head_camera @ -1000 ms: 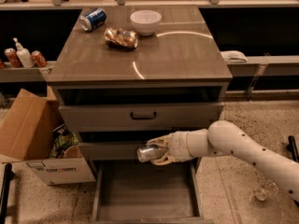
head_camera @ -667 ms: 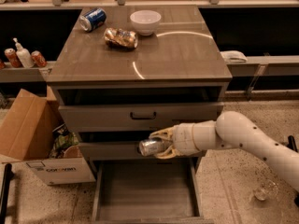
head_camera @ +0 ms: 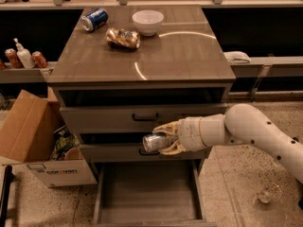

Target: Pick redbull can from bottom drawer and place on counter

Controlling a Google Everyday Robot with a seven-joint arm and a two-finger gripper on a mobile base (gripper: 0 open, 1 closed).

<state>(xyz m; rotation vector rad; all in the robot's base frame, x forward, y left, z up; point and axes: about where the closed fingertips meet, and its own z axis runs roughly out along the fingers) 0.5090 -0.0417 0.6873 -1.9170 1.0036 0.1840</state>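
Note:
My gripper (head_camera: 163, 138) is shut on the redbull can (head_camera: 152, 143), a slim silvery can held lying sideways. It hangs in front of the middle drawer front, above the open bottom drawer (head_camera: 147, 207), whose grey floor shows nothing on it. The white arm reaches in from the right. The counter (head_camera: 180, 51) is the glossy grey-brown top of the cabinet, well above the gripper.
On the counter stand a blue soda can (head_camera: 94, 19), a gold-brown foil packet (head_camera: 123, 38) and a white bowl (head_camera: 147, 21). A cardboard box (head_camera: 35, 136) sits on the floor at the left. A glass (head_camera: 268, 193) lies on the floor at the right.
The arm has bent and its elbow has risen. The gripper with the can has risen slightly in front of the middle drawer.

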